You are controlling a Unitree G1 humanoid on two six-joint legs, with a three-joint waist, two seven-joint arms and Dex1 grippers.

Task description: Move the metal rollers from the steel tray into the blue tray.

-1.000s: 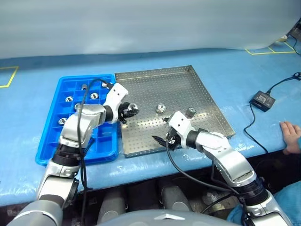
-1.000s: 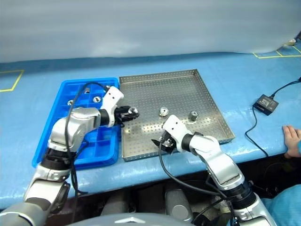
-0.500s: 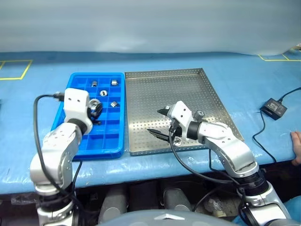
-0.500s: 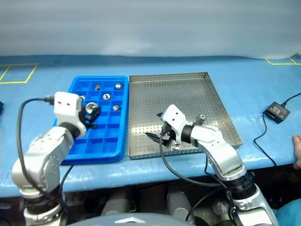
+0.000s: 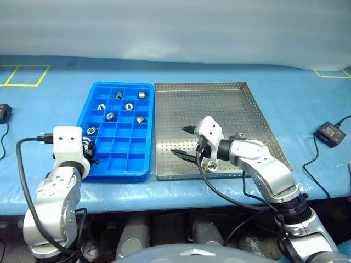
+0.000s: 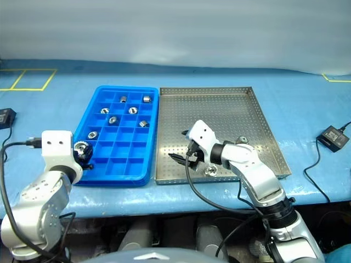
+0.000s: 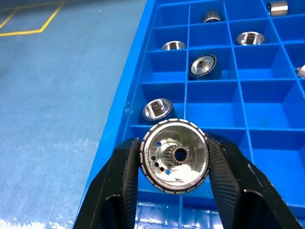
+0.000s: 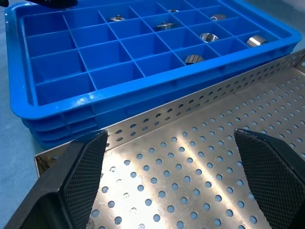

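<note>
My left gripper [image 7: 172, 145] is shut on a shiny metal roller [image 7: 174, 171] and holds it over the near-left corner of the blue tray [image 5: 118, 175], just above an empty compartment. Several rollers [image 5: 109, 115] lie in the far compartments of that tray. My right gripper [image 5: 182, 141] stands open and empty above the near-left part of the steel tray [image 5: 219, 104]. In the right wrist view its fingers [image 8: 78, 176] spread wide over the perforated floor. Three rollers remain on the steel tray, one [image 5: 211, 166] by the front rim, one [image 5: 240, 136] further right and one hidden behind my right gripper.
Both trays sit side by side on a table covered in blue [image 5: 55, 98]. A black adapter with a cable [image 5: 330, 132] lies at the right. Another black box [image 5: 4, 112] sits at the left edge. Yellow tape marks [image 5: 24, 75] show on the far left.
The camera has swung left. My left gripper carried the roller from the steel tray's left edge, across the blue tray, to its near-left corner. The right gripper stayed open, almost in place.
</note>
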